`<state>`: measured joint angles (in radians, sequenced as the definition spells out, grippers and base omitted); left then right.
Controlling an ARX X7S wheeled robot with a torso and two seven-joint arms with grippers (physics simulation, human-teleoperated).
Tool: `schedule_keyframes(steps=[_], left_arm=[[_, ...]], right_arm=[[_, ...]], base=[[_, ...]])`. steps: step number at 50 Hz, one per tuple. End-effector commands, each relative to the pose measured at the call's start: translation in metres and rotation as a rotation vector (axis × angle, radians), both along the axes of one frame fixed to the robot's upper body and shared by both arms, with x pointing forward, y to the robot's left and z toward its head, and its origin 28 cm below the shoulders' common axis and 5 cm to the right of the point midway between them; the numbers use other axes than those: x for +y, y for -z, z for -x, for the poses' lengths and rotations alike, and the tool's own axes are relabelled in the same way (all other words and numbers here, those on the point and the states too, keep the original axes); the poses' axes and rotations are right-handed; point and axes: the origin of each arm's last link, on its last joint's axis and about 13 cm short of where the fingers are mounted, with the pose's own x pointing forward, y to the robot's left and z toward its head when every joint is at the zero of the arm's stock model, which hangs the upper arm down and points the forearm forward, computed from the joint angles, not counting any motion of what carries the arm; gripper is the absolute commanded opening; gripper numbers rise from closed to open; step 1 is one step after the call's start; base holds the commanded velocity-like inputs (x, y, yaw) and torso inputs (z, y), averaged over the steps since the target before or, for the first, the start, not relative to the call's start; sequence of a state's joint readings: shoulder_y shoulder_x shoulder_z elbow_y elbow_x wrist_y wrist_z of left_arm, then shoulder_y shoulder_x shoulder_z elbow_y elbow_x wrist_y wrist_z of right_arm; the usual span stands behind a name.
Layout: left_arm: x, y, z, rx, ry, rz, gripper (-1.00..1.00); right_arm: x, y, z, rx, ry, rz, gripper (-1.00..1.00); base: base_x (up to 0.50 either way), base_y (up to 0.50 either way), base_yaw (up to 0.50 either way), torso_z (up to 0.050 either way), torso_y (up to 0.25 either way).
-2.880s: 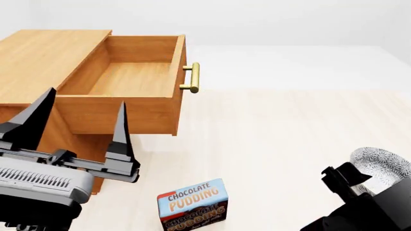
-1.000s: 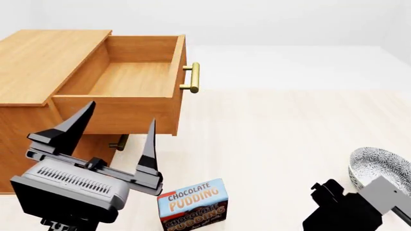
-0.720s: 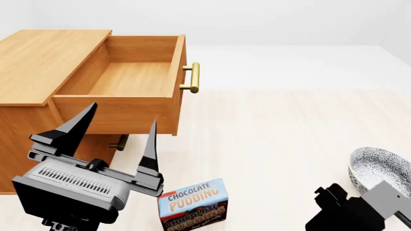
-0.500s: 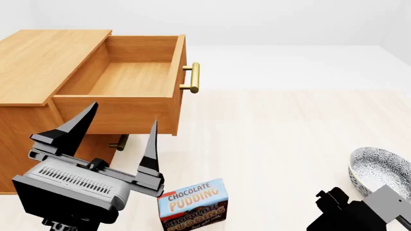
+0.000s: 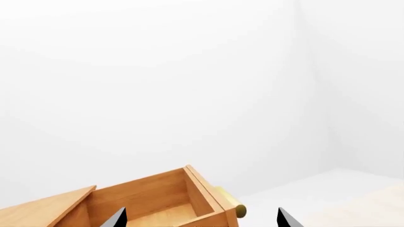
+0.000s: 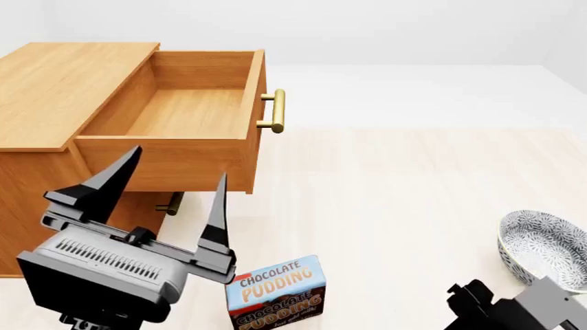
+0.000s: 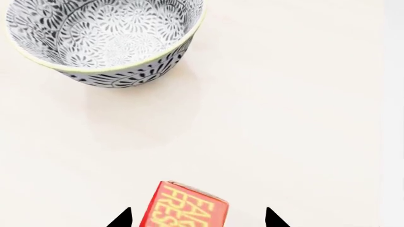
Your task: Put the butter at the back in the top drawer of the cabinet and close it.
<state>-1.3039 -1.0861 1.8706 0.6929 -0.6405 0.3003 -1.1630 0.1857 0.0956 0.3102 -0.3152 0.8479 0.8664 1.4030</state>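
The cabinet (image 6: 55, 89) stands at the left of the head view. Its top drawer (image 6: 183, 110) is pulled out and empty, brass handle (image 6: 275, 110) facing right; it also shows in the left wrist view (image 5: 158, 203). My left gripper (image 6: 161, 199) is open and empty, in front of the drawer's side. The butter (image 7: 184, 205), a red-orange carton with yellow lettering, lies on the floor between the tips of my right gripper (image 7: 197, 218), which is open around it. In the head view the butter is out of view and only the right arm (image 6: 513, 313) shows at the bottom right.
A brown-and-blue Chocolate Pudding box (image 6: 275, 292) stands on the pale floor by my left gripper. A black-and-white patterned bowl (image 6: 543, 244) sits at the right, also in the right wrist view (image 7: 104, 40), beyond the butter. A lower drawer handle (image 6: 168, 204) shows under the top drawer.
My left gripper came down and right from beside the cabinet, then held still. My right arm has sunk lower toward the bottom right, uncovering the bowl.
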Motion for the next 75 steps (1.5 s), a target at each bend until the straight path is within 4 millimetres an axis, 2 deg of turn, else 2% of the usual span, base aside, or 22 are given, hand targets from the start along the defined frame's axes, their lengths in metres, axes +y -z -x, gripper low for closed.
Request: schedule_keyframes(steps=[1,45,46,67,75], left_arm=[[0.0,0.001,0.001,0.003,0.001,-0.001,1.0],[0.0,0.007,-0.001,0.021,-0.007,-0.013,1.0],[0.0,0.007,-0.001,0.021,-0.008,-0.012,1.0],[0.001,0.008,0.0,0.026,-0.008,-0.013,1.0],[-0.002,0.011,0.0,0.034,-0.003,-0.01,1.0]], right_arm=[[0.0,0.008,0.0,0.02,-0.01,-0.022,1.0],[-0.004,0.036,-0.008,0.044,-0.039,-0.116,1.0],[-0.003,0.036,-0.008,0.043,-0.036,-0.115,-1.0],[-0.001,0.026,-0.005,0.018,-0.042,-0.093,-1.0],[0.009,0.002,-0.003,-0.089,-0.169,0.032,-1.0]], base=[[0.0,0.0,0.0,0.0,0.0],[0.0,0.0,0.0,0.0,0.0],[0.0,0.0,0.0,0.0,0.0],[0.0,0.0,0.0,0.0,0.0],[0.0,0.0,0.0,0.0,0.0]])
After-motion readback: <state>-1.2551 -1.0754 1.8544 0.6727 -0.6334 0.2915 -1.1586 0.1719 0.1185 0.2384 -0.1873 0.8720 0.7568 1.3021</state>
